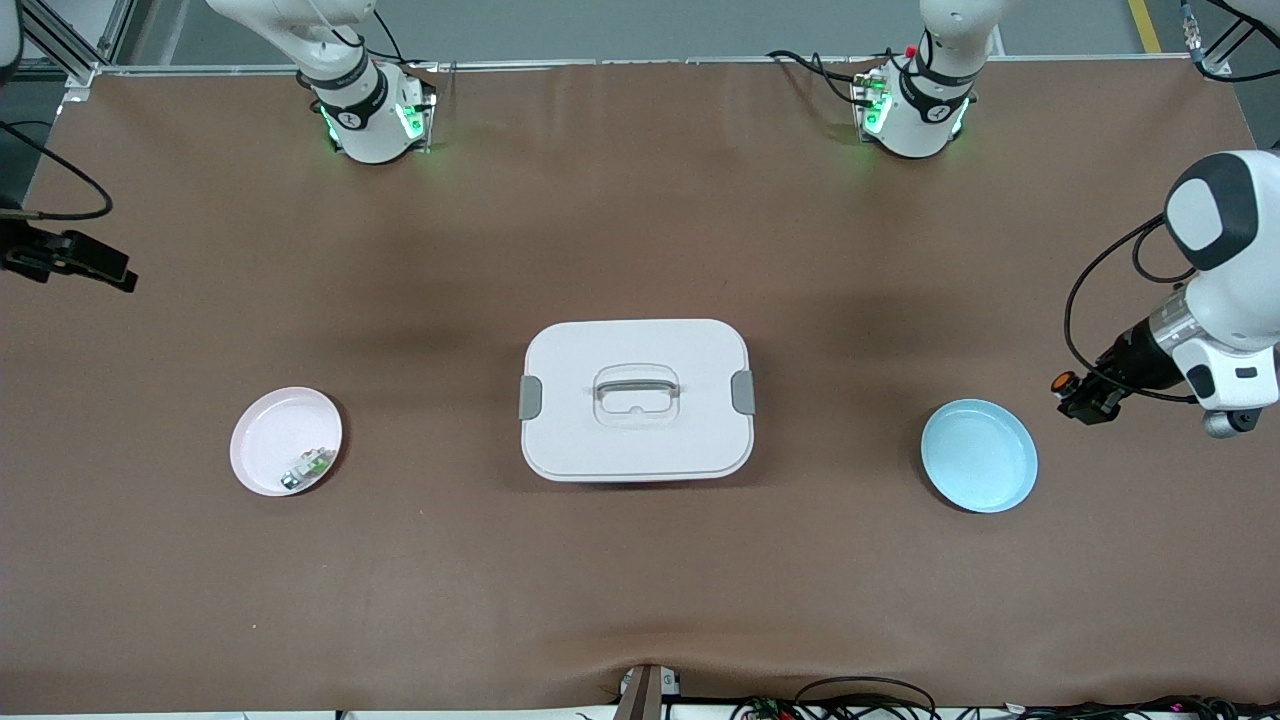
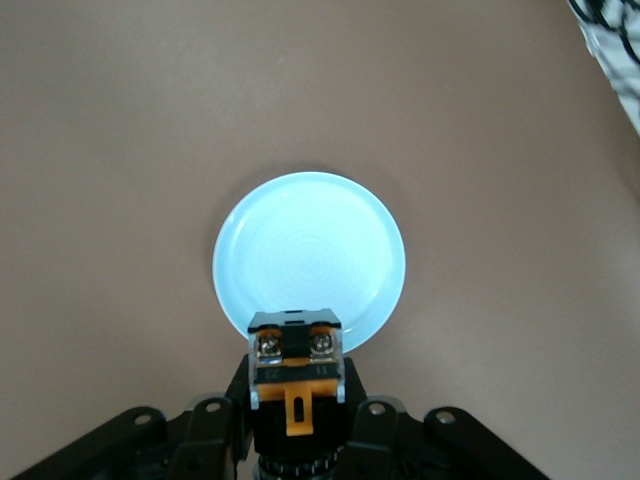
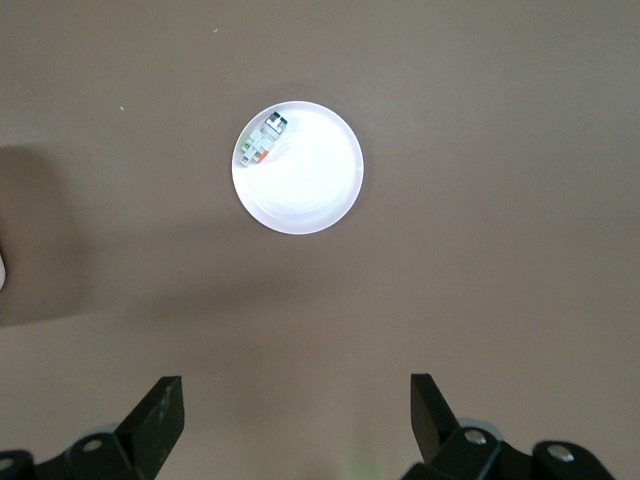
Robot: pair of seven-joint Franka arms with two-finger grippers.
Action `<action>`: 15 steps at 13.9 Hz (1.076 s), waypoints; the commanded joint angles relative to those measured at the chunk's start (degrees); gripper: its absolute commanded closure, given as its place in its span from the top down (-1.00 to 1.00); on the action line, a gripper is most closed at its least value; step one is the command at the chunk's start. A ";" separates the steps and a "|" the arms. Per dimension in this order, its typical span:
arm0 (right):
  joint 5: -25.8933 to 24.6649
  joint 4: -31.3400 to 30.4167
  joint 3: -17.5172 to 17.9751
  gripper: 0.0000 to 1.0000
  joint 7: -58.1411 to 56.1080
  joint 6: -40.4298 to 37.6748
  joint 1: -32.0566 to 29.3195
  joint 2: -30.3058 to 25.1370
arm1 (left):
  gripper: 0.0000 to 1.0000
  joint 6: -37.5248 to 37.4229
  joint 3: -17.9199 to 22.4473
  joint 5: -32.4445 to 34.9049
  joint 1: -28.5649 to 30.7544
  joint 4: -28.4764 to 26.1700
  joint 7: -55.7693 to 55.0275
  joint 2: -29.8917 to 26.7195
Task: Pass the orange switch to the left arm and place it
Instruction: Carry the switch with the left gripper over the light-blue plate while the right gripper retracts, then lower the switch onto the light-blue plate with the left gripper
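My left gripper (image 1: 1085, 398) is shut on the orange switch (image 1: 1064, 382), a small black part with an orange end, and holds it in the air beside the blue plate (image 1: 978, 455), toward the left arm's end of the table. In the left wrist view the switch (image 2: 295, 372) sits between the jaws of my left gripper (image 2: 295, 405), with the blue plate (image 2: 310, 250) below it. My right gripper (image 1: 118, 275) is open and empty, high over the right arm's end of the table; its wrist view shows the spread fingers (image 3: 160, 415). The white box (image 1: 637, 398) stands mid-table between the plates.
A pink plate (image 1: 268, 430) lies toward the right arm's end and holds a small white-and-green part (image 1: 308, 466); it also shows in the right wrist view (image 3: 310, 185) with the part (image 3: 262, 146). Cables run along the table's near edge (image 1: 860, 700).
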 commanded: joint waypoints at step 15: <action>2.91 7.63 1.25 1.00 0.48 -6.45 -0.57 0.04 | -0.98 3.61 11.77 17.69 -15.44 8.85 -38.14 19.07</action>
